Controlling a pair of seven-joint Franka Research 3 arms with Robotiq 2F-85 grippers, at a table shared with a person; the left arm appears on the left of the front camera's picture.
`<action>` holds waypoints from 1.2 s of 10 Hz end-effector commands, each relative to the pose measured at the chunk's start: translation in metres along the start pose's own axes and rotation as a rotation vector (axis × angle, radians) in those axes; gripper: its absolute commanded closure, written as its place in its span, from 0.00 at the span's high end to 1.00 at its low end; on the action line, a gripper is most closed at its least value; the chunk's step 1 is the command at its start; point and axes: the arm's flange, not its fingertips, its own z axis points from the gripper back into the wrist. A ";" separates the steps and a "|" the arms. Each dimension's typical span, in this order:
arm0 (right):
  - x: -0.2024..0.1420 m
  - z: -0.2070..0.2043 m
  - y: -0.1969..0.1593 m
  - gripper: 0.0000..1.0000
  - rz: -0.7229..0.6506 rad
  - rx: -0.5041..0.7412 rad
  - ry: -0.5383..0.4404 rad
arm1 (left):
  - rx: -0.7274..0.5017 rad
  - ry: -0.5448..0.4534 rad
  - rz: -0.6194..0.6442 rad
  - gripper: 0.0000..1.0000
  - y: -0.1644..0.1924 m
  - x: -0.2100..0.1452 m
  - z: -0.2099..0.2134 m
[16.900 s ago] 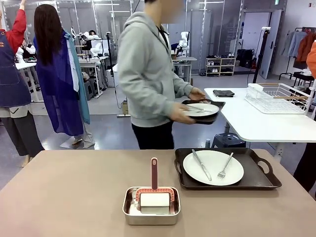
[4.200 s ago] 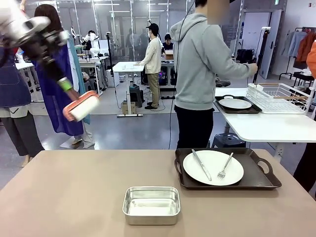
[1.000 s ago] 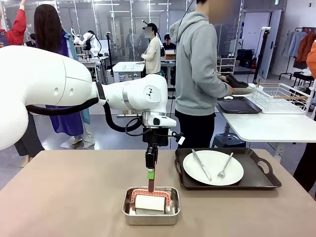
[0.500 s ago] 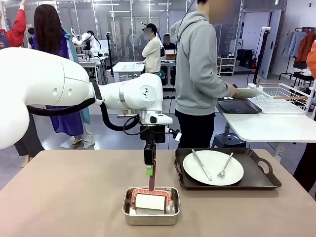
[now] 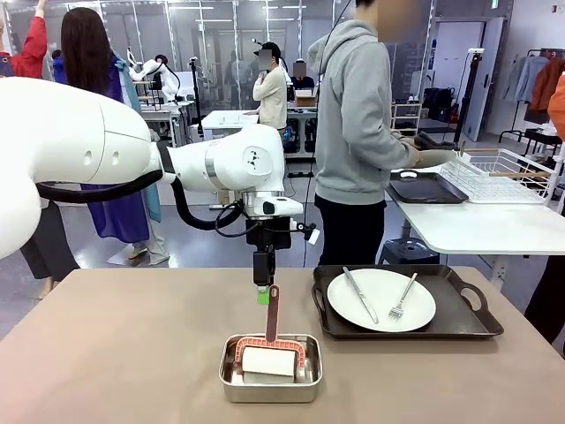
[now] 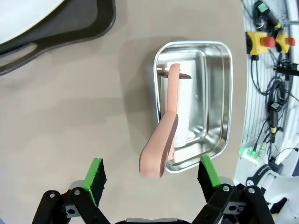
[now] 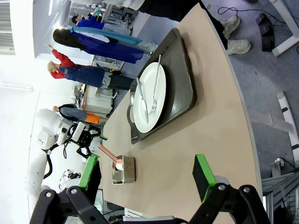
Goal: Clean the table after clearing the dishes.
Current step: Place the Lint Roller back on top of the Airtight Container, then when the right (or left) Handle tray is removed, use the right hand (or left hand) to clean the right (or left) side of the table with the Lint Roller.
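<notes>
While looking across the desk (image 5: 115, 353), noted left jaws spread wide at the tip of the pink handle (image 5: 273, 314), clamped on nothing. Found roller (image 5: 267, 360) resting in steel pan (image 5: 228, 380), low centre of front frame. Logged white plate (image 5: 383, 290) with knife (image 5: 360, 296) and fork (image 5: 403, 297) on dark tray (image 5: 459, 322), right of centre, beside pan. Recorded right jaws apart, empty, bottom of right wrist frame. Spotted second tray (image 5: 424, 189) on white desk (image 5: 477, 230), upper right.

steel pan (image 5: 270, 394), pink-handled roller (image 5: 267, 360) inside
</notes>
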 end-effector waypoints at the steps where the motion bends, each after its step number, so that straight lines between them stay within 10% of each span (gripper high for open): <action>1: -0.001 0.002 0.002 1.00 0.006 0.011 -0.005 | -0.006 0.005 0.001 1.00 0.001 0.001 -0.002; 9: -0.001 0.002 0.002 1.00 0.006 0.011 -0.005 | -0.005 0.000 -0.002 1.00 0.003 0.002 -0.003; 12: -0.001 0.002 0.002 1.00 0.006 0.011 -0.005 | -0.060 -0.461 0.154 1.00 -0.002 -0.142 0.055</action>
